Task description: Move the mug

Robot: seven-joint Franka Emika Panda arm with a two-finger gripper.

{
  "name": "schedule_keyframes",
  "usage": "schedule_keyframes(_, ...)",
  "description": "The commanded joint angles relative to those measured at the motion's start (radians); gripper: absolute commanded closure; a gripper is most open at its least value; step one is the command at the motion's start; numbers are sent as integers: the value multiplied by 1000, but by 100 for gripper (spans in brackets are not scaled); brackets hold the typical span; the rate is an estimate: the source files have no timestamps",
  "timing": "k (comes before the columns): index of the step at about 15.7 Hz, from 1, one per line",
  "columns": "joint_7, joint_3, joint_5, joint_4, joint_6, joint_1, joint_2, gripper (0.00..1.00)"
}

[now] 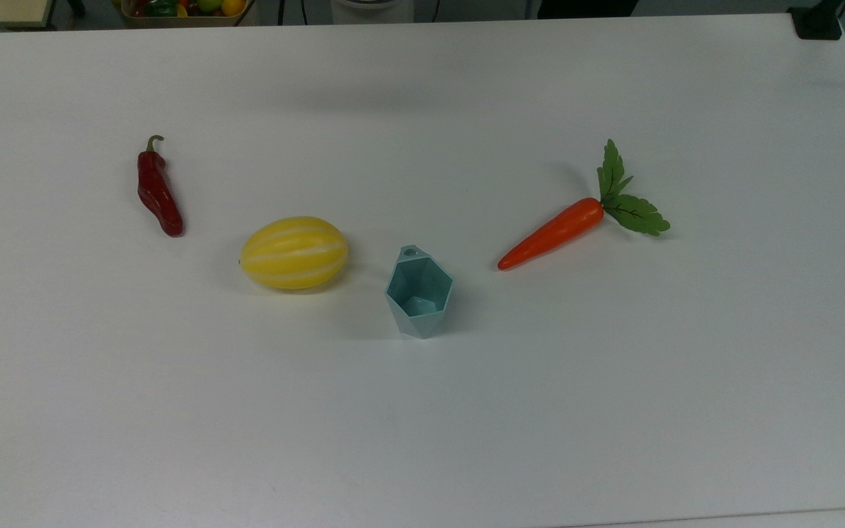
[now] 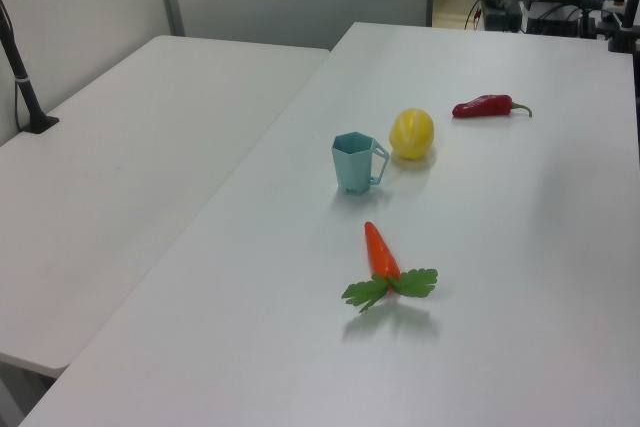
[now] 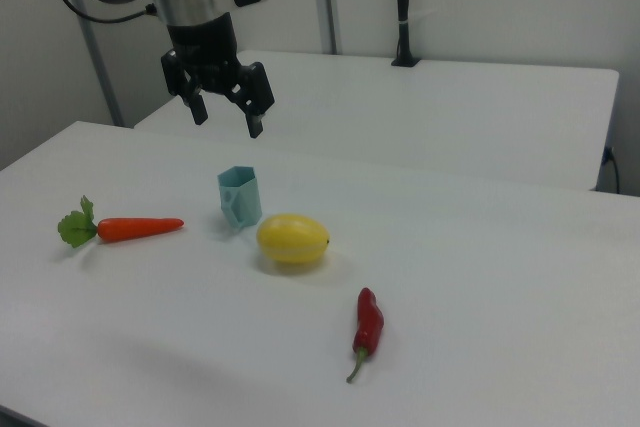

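Note:
The mug [image 1: 419,293] is a small pale teal cup with faceted sides, standing upright near the middle of the white table [image 1: 422,425]. The left view has the mug [image 2: 355,162] with its handle turned toward the yellow fruit. In the right view the mug [image 3: 240,197] stands beside that fruit, and my gripper [image 3: 227,115] hangs in the air above and slightly to the right view's left of it. Its two black fingers are spread open with nothing between them.
A yellow striped melon [image 1: 294,252] lies close to the mug on the top view's left. A red chili pepper [image 1: 158,189] lies farther left. A carrot with green leaves [image 1: 562,229] lies on the top view's right. A second table [image 2: 120,167] adjoins.

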Motion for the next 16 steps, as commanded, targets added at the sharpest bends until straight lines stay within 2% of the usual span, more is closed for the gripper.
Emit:
schedule_keyframes(1,-9,-1,-15,-38,29,16,-26,0)
schedule_keyframes(16,-23,0,-10,-63,15,33,-20,0)
